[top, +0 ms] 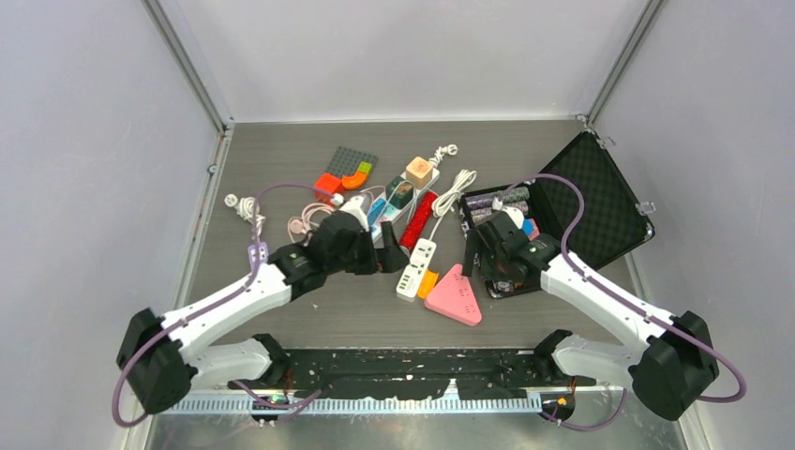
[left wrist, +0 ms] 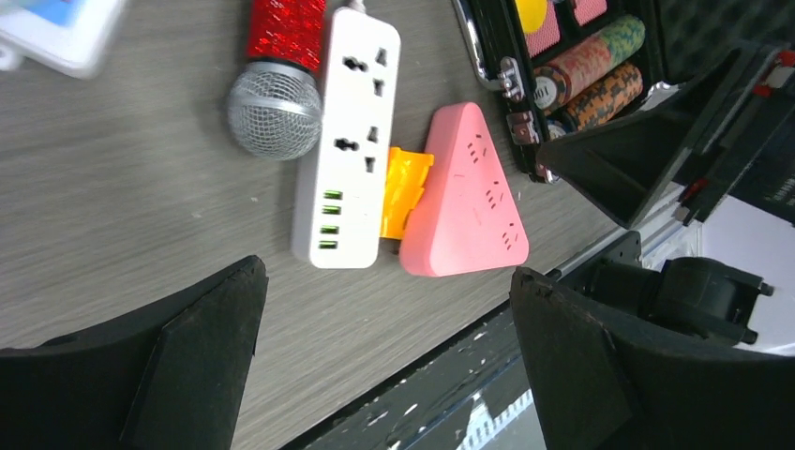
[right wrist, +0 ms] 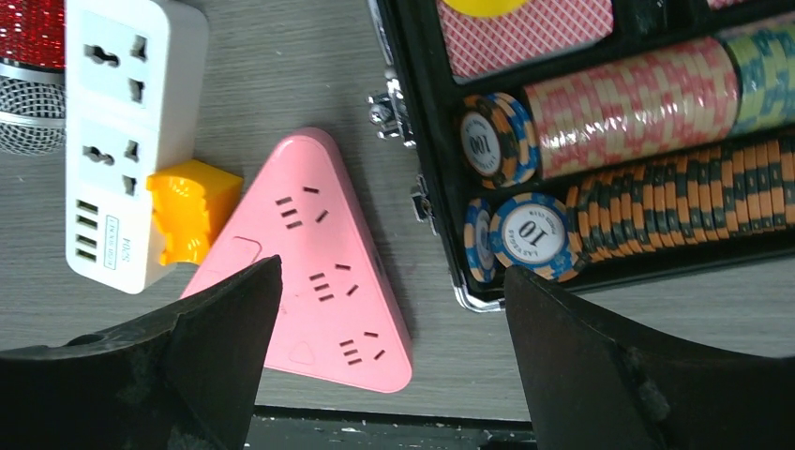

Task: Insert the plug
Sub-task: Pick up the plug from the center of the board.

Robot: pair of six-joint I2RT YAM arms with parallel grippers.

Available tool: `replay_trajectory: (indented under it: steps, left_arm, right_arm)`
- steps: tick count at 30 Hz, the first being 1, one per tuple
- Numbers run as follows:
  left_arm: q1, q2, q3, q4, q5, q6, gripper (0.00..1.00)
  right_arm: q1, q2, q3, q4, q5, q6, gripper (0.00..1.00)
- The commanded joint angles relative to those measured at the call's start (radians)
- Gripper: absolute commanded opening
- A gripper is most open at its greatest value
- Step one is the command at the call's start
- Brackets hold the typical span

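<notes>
Plug ends of the white cables, beyond the left claw, are too small to make out. Just ahead of that claw sits the white power strip; the pink triangular strip lies ahead of the right claw, near the desk edge. Both claws gape wide, empty. Rightward, chips read "10".

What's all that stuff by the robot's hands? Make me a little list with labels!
left gripper: open, holding nothing
right gripper: open, holding nothing
white power strip: lying flat, sockets empty
pink triangle socket: beside it, sockets empty
orange block: between those two
microphone: head beside the white strip
chip case: open, poker chips inside
</notes>
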State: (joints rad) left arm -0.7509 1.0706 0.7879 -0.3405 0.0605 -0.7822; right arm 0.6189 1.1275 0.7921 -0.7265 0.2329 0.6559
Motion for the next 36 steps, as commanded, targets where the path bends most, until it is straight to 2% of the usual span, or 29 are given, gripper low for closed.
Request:
replay_trajectory:
  steps: [1, 11, 15, 18, 23, 27, 30, 36]
  left_arm:
    - [-0.138, 0.113, 0.007, 0.181, -0.170, -0.178, 1.00]
    - [-0.436, 0.266, -0.105, 0.412, -0.308, -0.519, 1.00]
    - [-0.509, 0.357, -0.173, 0.609, -0.369, -0.654, 1.00]
    - [-0.530, 0.440, -0.173, 0.696, -0.381, -0.722, 0.98]
    - [-0.558, 0.510, -0.163, 0.719, -0.475, -0.853, 0.96]
    - [-0.588, 0.544, -0.157, 0.703, -0.557, -0.980, 0.89]
    - [-0.650, 0.584, -0.130, 0.688, -0.621, -1.085, 0.85]
    - [-0.686, 0.668, -0.120, 0.714, -0.725, -1.198, 0.70]
  right_arm:
    - [-0.023, -0.085, -0.032, -0.026, 0.006, 0.073, 0.92]
    - [-0.046, -0.206, -0.090, -0.057, 0.030, 0.138, 0.88]
    - [-0.049, -0.252, -0.110, -0.049, 0.034, 0.141, 0.88]
    - [-0.048, -0.300, -0.136, -0.049, 0.049, 0.132, 0.88]
    - [-0.050, -0.373, -0.172, -0.056, 0.052, 0.133, 0.87]
    - [-0.050, -0.411, -0.186, -0.069, 0.052, 0.124, 0.87]
    - [-0.050, -0.422, -0.188, -0.076, 0.055, 0.113, 0.87]
    - [-0.050, -0.422, -0.183, -0.087, 0.059, 0.070, 0.86]
